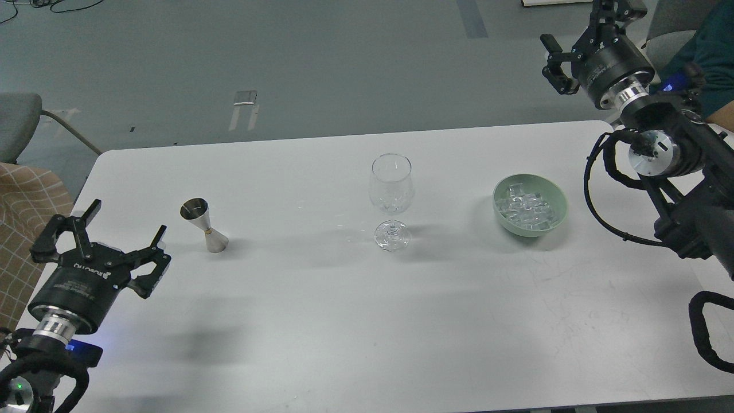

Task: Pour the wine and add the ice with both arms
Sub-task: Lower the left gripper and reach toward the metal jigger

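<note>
The right gripper [590, 40] runs up to the top edge of the head view, so its upper finger is cut off there; one dark finger juts out to the left and its jaws look spread, with nothing between them, though how wide I cannot tell. The right arm [659, 143] comes in from the right edge, bends upward at a silver joint ring, and lifts its gripper high, beyond the far right corner of the counter [344, 321]; a looped black cable hangs below it. Behind that arm, a figure in dark teal clothing [711, 57] is mostly hidden and cropped by the frame. The left arm [51, 332] enters at the lower left corner, much of it out of view, and its left gripper [114, 241] is held well above the near left part of the counter, jaws wide open and empty, fingers pointing up and right. Just beside it stands a steel jigger [203, 225]. A clear stemmed glass [391, 201] stands upright mid-counter; whether it holds any liquid is hard to make out. The ice [524, 209] lies piled in a pale green bowl [559, 201], to the right of the glass and well apart from both grippers.
</note>
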Action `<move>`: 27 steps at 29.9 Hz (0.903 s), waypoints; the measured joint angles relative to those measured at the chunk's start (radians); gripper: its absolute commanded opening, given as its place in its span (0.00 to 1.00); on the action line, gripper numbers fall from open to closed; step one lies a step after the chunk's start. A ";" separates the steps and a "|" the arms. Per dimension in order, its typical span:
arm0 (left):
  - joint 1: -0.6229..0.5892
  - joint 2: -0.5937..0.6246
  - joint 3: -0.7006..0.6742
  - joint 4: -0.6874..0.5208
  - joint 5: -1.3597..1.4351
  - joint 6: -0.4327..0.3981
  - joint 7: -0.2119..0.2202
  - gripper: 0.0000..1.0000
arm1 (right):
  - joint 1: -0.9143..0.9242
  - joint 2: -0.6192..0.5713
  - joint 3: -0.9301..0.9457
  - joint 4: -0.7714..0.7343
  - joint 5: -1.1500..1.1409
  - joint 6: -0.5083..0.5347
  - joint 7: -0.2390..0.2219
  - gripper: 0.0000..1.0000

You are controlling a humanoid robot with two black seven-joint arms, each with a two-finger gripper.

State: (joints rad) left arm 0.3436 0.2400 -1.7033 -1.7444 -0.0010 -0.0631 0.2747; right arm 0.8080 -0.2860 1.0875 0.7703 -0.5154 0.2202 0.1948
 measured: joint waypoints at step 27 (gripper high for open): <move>-0.206 -0.240 0.000 0.352 0.164 0.007 0.017 0.99 | -0.019 -0.016 -0.001 0.029 0.000 -0.009 -0.011 1.00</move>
State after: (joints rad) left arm 0.1375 0.0000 -1.7033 -1.3924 0.1625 -0.0559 0.2915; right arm 0.7886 -0.3016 1.0866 0.7989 -0.5154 0.2113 0.1841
